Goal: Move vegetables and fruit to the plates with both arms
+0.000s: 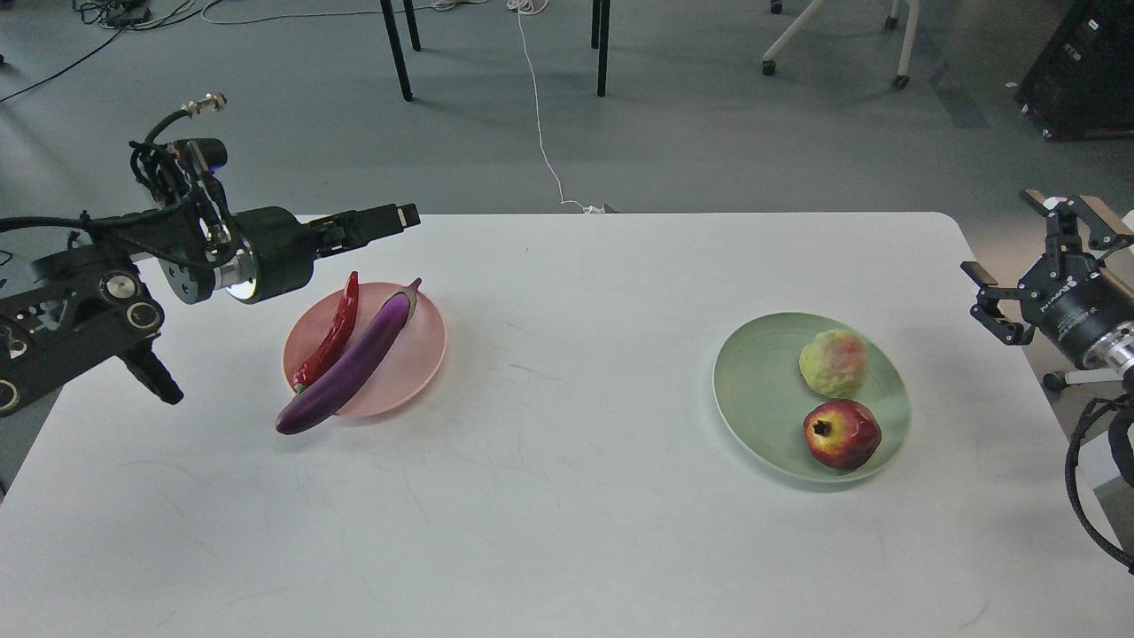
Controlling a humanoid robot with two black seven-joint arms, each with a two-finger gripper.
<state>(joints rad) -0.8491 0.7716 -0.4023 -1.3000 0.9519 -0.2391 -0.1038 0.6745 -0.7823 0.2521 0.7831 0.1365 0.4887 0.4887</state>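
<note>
The purple eggplant lies slantwise across the pink plate, with its thick end hanging over the front-left rim. The red chili lies beside it on the plate. My left gripper is empty, raised above and behind the plate, and looks open. The green plate holds the pale green-yellow fruit and the pomegranate. My right gripper is open and empty, off the table's right edge.
The white table carries only the two plates. Chair and table legs and a white cable are on the floor behind. The table's right edge lies close to my right arm.
</note>
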